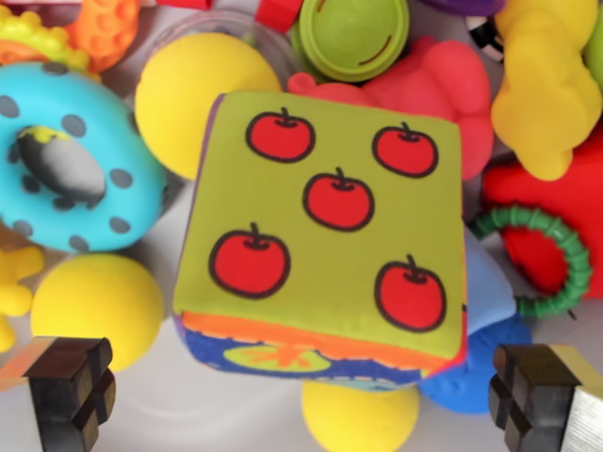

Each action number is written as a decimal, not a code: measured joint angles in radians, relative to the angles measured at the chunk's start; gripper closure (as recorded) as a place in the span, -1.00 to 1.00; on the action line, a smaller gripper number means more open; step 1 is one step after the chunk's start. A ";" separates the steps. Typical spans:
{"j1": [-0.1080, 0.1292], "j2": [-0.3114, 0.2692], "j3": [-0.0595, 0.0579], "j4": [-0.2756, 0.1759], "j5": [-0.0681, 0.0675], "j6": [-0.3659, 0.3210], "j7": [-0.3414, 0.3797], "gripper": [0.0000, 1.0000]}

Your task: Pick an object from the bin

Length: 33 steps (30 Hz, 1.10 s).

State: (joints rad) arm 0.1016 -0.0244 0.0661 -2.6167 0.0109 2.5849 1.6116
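green apple-printed cube above open tool.

You see only the two fingertips of the dark, blocky gripper at the bottom corners. Each fingertip is a black, squared pad cut by cross-shaped grooves; the one on the wrist view's right has a silvery metal side.

Almost nothing of the room showed. Only a pale grey, smooth surface lay visible in the gaps, lit softly and evenly from above, with faint shadows. No wall, window or furniture could be made out in the close wrist view.
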 joint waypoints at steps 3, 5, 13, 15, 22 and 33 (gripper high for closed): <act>0.000 0.029 0.000 -0.002 -0.003 0.030 0.002 -1.00; 0.000 0.041 0.000 -0.003 -0.004 0.044 0.004 -1.00; 0.000 0.086 -0.001 -0.005 -0.010 0.092 0.009 -1.00; 0.000 0.090 -0.001 -0.005 -0.010 0.098 0.009 -1.00; 0.000 0.097 -0.001 -0.006 -0.012 0.104 0.010 1.00; 0.000 0.097 -0.001 -0.006 -0.012 0.105 0.010 1.00</act>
State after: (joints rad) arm 0.1016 0.0728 0.0648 -2.6223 -0.0012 2.6900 1.6220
